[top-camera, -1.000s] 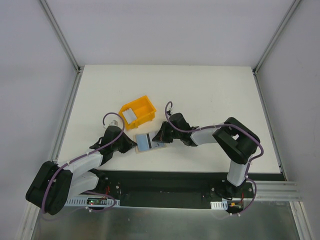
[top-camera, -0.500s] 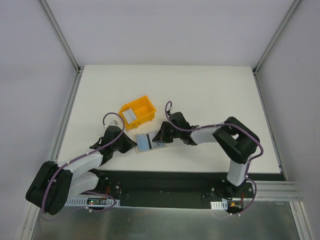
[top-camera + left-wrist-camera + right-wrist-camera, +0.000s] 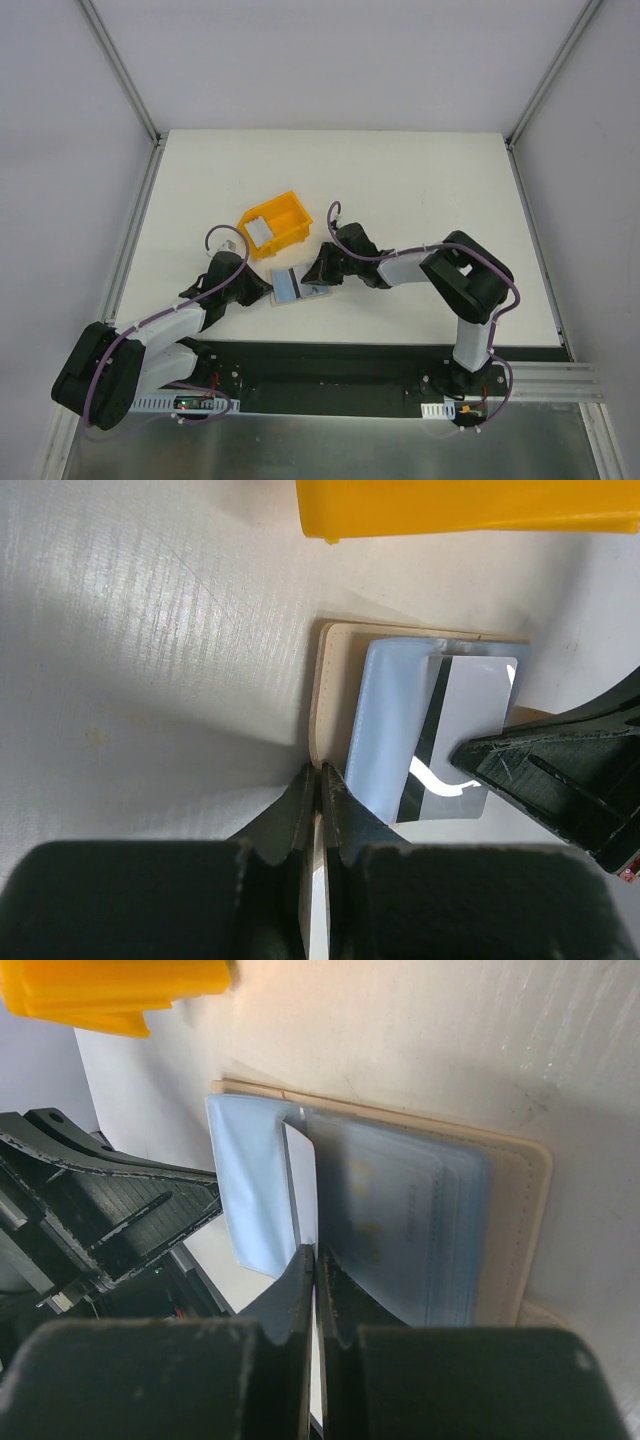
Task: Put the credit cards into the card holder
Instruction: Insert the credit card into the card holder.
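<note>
The beige card holder (image 3: 291, 286) lies open on the table, its pale blue plastic sleeves (image 3: 390, 720) facing up. My left gripper (image 3: 264, 291) is shut on the holder's near beige edge (image 3: 328, 695) and pins it. My right gripper (image 3: 316, 275) is shut on a silvery credit card (image 3: 462, 730) with a black stripe, held edge-on (image 3: 302, 1185), its far end between the sleeves (image 3: 400, 1220). A second card (image 3: 259, 232) lies in the yellow bin.
The yellow plastic bin (image 3: 283, 213) stands just behind the holder, close to both grippers; it shows at the top of the wrist views (image 3: 470, 505) (image 3: 110, 990). The two grippers face each other across the holder, a few centimetres apart.
My right gripper has moved slightly left with the card, further over the holder. The left gripper has stayed on the holder's edge.
</note>
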Controlling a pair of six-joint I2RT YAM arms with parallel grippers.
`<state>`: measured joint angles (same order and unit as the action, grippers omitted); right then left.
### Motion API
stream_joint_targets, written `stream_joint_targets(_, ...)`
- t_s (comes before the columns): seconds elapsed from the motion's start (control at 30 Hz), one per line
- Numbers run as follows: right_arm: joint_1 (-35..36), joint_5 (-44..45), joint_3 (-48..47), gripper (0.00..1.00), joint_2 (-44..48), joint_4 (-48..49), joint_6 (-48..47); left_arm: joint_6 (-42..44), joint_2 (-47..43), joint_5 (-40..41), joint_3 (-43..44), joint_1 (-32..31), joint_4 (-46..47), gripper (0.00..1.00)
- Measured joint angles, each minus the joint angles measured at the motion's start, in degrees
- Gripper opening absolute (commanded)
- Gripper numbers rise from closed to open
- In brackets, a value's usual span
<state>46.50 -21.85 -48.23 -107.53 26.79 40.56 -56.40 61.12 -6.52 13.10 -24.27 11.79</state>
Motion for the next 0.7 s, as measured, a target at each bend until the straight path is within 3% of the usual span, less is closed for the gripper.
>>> stream_joint_targets(0.7,-1.27,-1.81,0.02,0.01,-0.57,1.44,-0.7,0.0,0.0,0.0,0.0,0.0,0.02,0.0)
